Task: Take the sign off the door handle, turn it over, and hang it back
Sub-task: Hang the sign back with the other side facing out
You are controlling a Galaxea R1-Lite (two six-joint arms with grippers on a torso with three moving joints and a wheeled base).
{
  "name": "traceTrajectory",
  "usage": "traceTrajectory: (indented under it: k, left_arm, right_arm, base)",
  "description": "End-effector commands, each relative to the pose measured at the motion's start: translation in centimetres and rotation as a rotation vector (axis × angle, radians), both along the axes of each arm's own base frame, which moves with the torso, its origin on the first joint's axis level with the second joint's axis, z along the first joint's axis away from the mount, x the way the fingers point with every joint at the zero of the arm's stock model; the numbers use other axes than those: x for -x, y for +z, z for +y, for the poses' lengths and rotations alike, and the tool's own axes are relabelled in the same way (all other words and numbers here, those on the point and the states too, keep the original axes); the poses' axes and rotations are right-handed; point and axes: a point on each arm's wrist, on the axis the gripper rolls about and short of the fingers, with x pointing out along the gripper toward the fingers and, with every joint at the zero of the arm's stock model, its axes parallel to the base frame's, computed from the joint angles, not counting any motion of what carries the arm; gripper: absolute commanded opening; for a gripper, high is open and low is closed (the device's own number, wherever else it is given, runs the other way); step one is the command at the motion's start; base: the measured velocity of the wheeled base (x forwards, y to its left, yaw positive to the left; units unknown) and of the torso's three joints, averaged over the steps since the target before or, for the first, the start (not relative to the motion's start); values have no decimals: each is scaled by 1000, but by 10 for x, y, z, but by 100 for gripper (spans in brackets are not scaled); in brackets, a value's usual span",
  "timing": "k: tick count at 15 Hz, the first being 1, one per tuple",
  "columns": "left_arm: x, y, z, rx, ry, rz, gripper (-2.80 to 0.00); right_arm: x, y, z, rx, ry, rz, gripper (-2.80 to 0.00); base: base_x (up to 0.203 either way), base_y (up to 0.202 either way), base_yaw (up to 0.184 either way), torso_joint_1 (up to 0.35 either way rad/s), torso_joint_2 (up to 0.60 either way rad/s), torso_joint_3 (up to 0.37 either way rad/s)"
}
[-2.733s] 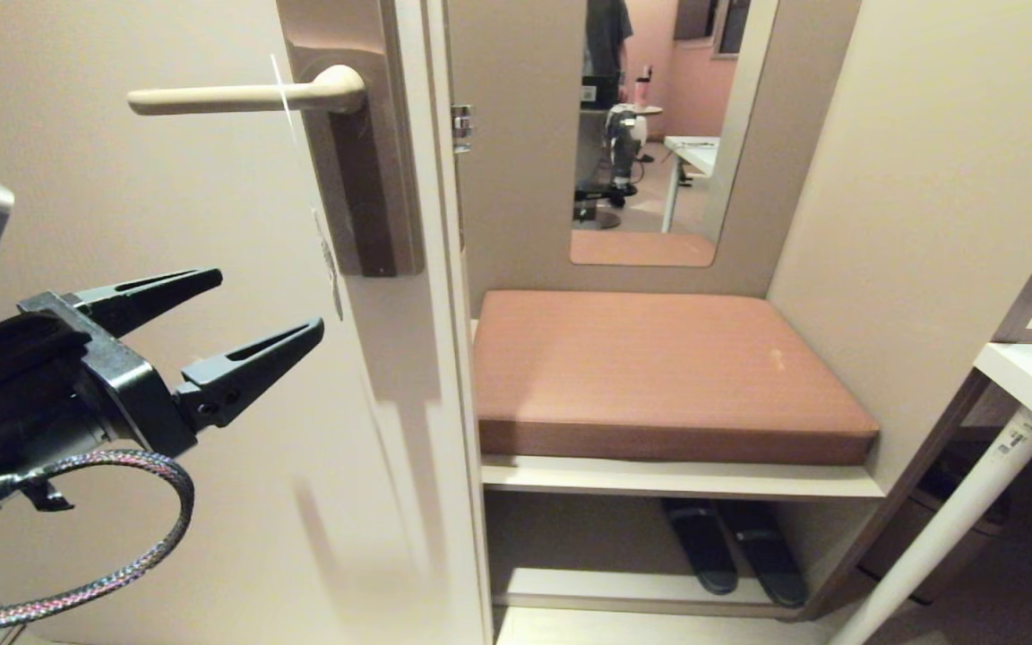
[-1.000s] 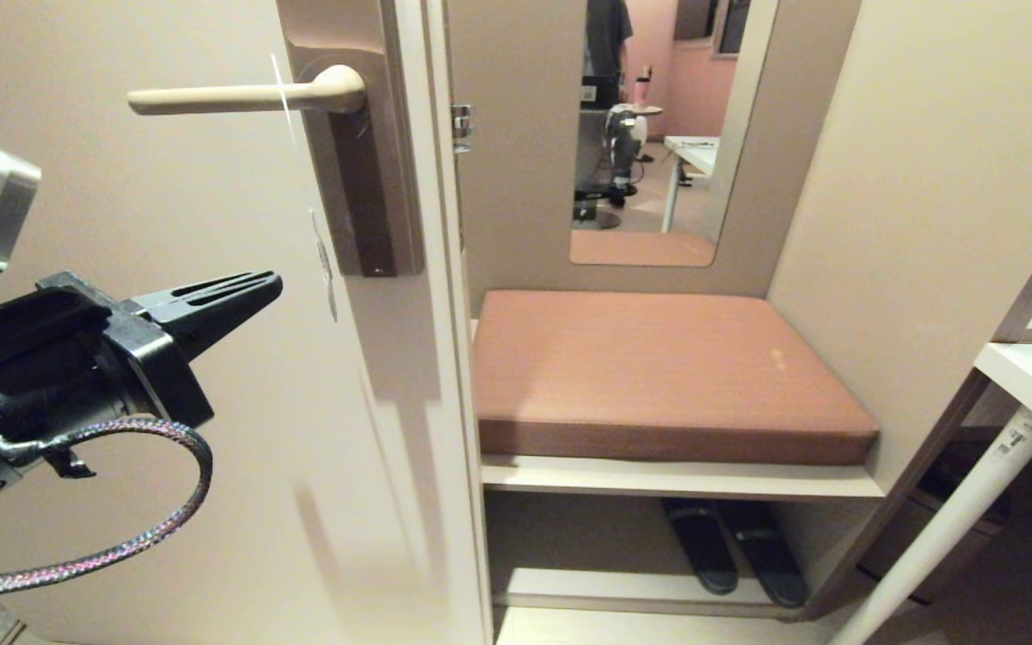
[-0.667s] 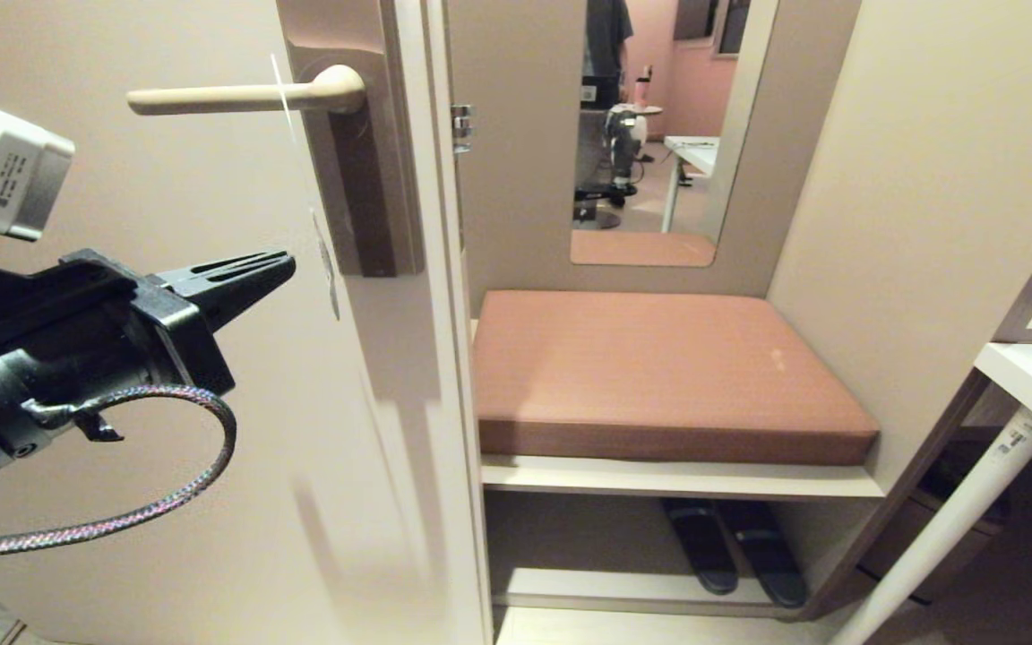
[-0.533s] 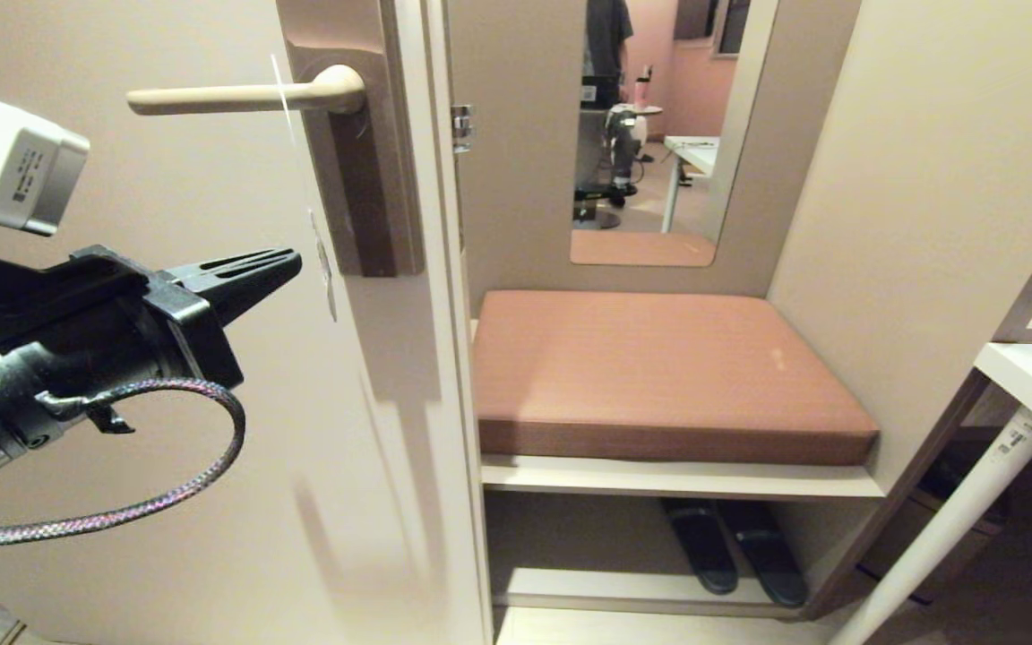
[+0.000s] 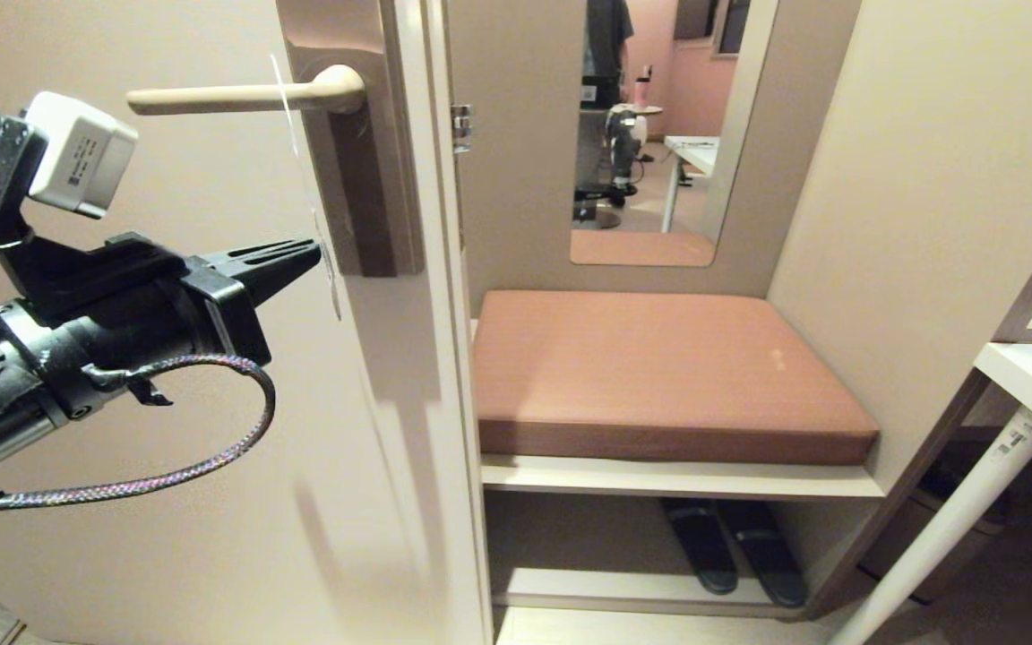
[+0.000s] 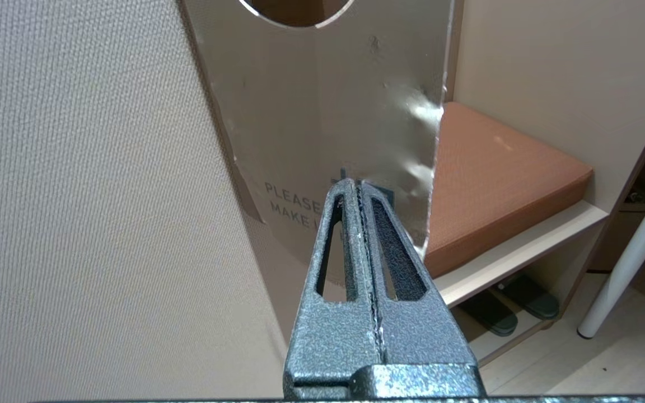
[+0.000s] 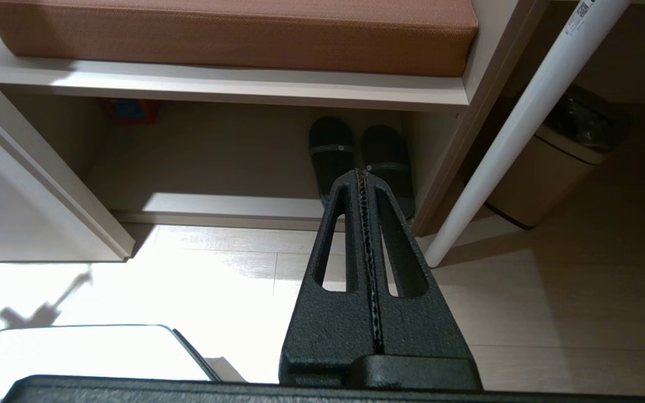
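Since the earlier frame my left gripper [image 5: 314, 253] has closed empty and advanced to the sign [image 6: 322, 123] hanging on the door handle [image 5: 238, 95]. Fingers pressed together, it may just push the sign askew.

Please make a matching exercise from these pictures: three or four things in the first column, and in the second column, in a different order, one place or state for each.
Things:
1. sign
2. left gripper
3. slippers
4. cushion

Places or states:
A. on the lowest shelf, under the bench
B. hanging from the door handle
C. lying on top of the bench
D. jaws shut, tip at the lower part of the sign

Pairs: 1-B, 2-D, 3-A, 4-C
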Motion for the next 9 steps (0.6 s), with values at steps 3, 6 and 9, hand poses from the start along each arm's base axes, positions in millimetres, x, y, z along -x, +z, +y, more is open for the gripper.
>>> traceTrajectory:
  k: [3, 6, 9]
  left_arm:
    - [-7, 4, -3, 4, -1, -9, -280]
    - [-10, 9, -5, 10, -6, -23, -280]
    - [-11, 9, -10, 8, -21, -21, -280]
  right_arm:
    - [0, 0, 0, 0, 1, 1, -280]
    - [0, 0, 0, 0, 0, 1, -280]
    - [0, 0, 0, 0, 0, 1, -280]
  base:
    - [0, 0, 0, 0, 0, 0]
    - [0, 0, 0, 0, 0, 0]
    - [0, 0, 0, 0, 0, 0]
